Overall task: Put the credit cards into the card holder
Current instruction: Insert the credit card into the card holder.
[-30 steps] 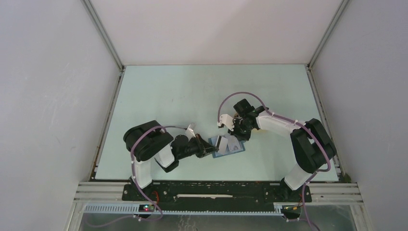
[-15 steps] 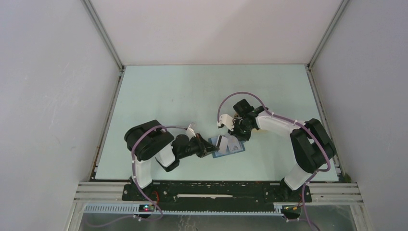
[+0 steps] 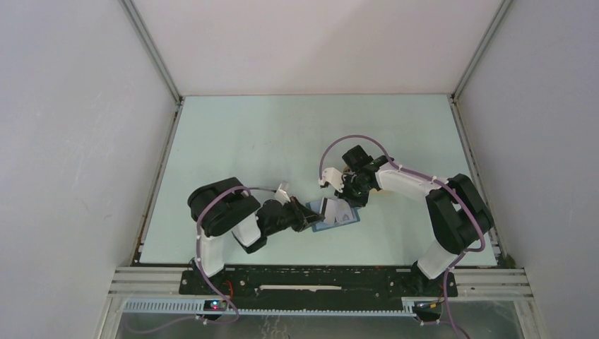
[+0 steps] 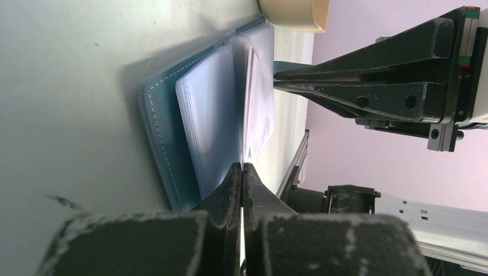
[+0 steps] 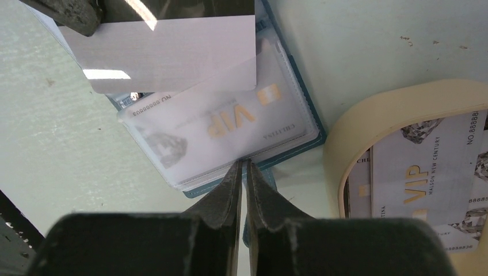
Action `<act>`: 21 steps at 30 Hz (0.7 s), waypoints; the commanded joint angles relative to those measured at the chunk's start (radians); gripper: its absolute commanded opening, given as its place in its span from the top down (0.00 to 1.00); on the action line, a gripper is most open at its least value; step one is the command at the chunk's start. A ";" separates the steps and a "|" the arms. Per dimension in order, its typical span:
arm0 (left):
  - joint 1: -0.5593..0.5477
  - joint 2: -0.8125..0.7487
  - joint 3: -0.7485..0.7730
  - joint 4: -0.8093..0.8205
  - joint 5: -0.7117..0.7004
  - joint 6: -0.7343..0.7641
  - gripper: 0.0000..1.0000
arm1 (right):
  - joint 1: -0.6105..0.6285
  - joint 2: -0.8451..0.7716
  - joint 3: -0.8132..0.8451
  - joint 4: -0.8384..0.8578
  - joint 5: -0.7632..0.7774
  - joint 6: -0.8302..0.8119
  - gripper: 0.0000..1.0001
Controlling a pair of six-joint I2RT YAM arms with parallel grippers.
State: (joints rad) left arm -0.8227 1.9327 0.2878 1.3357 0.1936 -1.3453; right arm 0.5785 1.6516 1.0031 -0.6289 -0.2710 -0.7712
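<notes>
Top external view: both arms meet near the front centre of the table, over the card holder, a teal wallet lying open. The L gripper comes in from the left and the R gripper from the right. Right wrist view: the R gripper's jaws are almost together, tips at the near edge of a clear sleeve of the wallet. They look to be pinching it, tho contact is hard to confirm. One VIP card already sits inside that sleeve. A credit card, pale w/ a dark stripe, is at the sleeve's far side w/ one corner overlapping it. A beige tray just beside the wallet holds more cards. Left wrist view: the L gripper's jaws are narrow, clamped on the credit card, which is seen edge-on above the sleeves. Step in hand, by my judgement: feeding this card into a pocket. The next move calls for lining the card's edge up w/ a sleeve mouth, then sliding it in flat while the R arm steadies the wallet.
</notes>
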 commanded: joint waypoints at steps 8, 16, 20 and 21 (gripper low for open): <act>-0.075 0.046 0.015 0.054 -0.174 -0.044 1.00 | 0.020 -0.013 0.022 -0.038 -0.023 0.018 0.85; -0.096 0.074 0.041 0.065 -0.233 -0.035 1.00 | 0.027 0.000 0.029 -0.056 -0.027 0.016 0.85; -0.110 0.085 0.048 0.072 -0.251 -0.034 1.00 | 0.027 0.002 0.030 -0.060 -0.025 0.015 0.85; -0.112 0.087 0.049 0.072 -0.258 -0.033 1.00 | 0.027 0.004 0.031 -0.060 -0.025 0.014 0.85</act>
State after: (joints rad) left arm -0.9222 1.9984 0.3130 1.4014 0.0017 -1.3891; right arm 0.5884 1.6516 1.0073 -0.6548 -0.2710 -0.7685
